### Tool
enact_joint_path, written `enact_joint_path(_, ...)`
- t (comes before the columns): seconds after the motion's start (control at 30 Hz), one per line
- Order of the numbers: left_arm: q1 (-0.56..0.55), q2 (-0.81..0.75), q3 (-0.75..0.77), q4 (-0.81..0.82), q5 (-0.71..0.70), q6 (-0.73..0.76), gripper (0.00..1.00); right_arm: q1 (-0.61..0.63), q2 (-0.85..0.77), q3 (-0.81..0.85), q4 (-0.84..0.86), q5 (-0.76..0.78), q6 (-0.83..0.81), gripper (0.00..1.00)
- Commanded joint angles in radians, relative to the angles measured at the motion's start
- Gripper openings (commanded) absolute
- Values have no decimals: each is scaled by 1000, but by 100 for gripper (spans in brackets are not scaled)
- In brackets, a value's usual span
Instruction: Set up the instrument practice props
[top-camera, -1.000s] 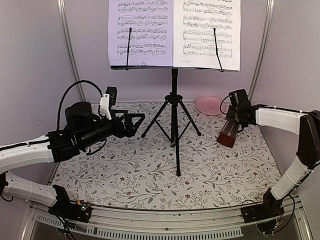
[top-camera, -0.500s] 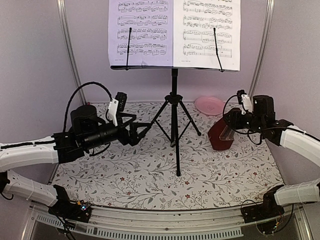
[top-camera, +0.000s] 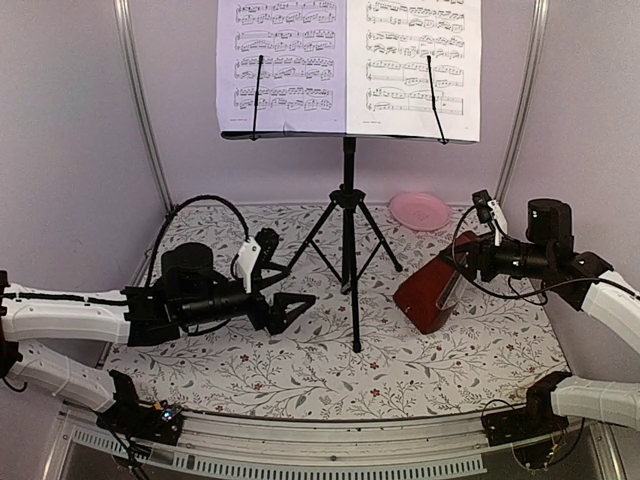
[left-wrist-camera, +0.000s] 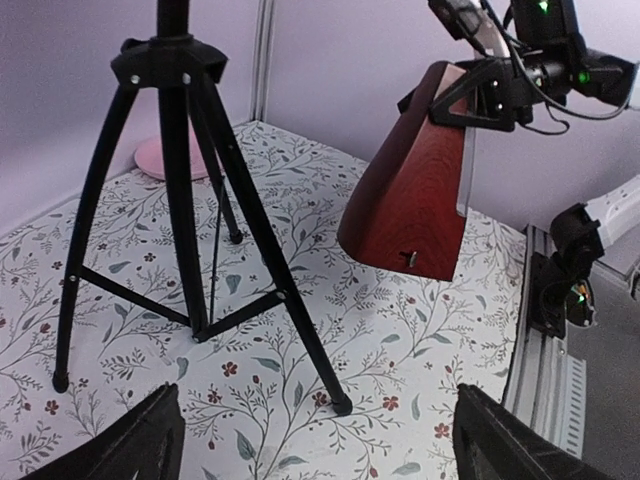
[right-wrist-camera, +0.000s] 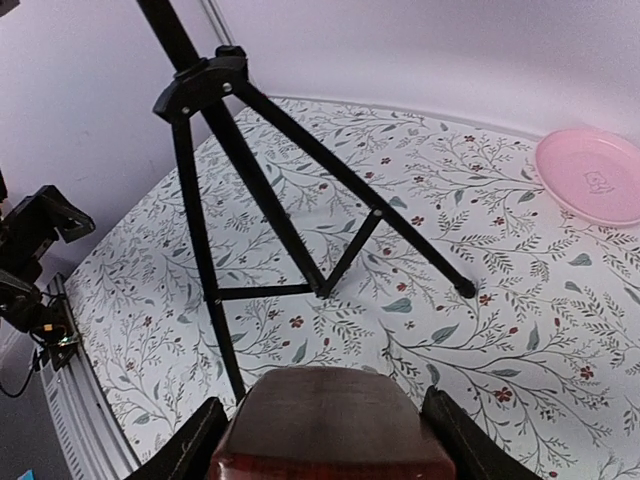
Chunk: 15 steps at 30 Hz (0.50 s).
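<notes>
A: R side status?
B: right gripper clamped on metronome, gripping its narrow top end. Metronome tilted, base pointing left, looks lifted off the table. It's right of the music stand legs, nearer than the pink plate.
A: L?
B: left gripper fingers wide apart, nothing btwn, high over table left of stand.
A: sheets?
B: sheet-music pages side by side on stand desk, far centre.
</notes>
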Motion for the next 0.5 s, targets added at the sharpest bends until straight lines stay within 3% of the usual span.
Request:
enact_joint_path(0.0,-64,16,-54,67,-14,63,94,14,-67,3,23,-181,-15,28)
enact_joint_path(0.2,-178,116,-72,167,-59,95,99,66,-68,-46,94,-274,21,26)
enact_joint_path(0.47,-279,288,8,206,-108,104,99,222,-9,-51,204,-239,75,25)
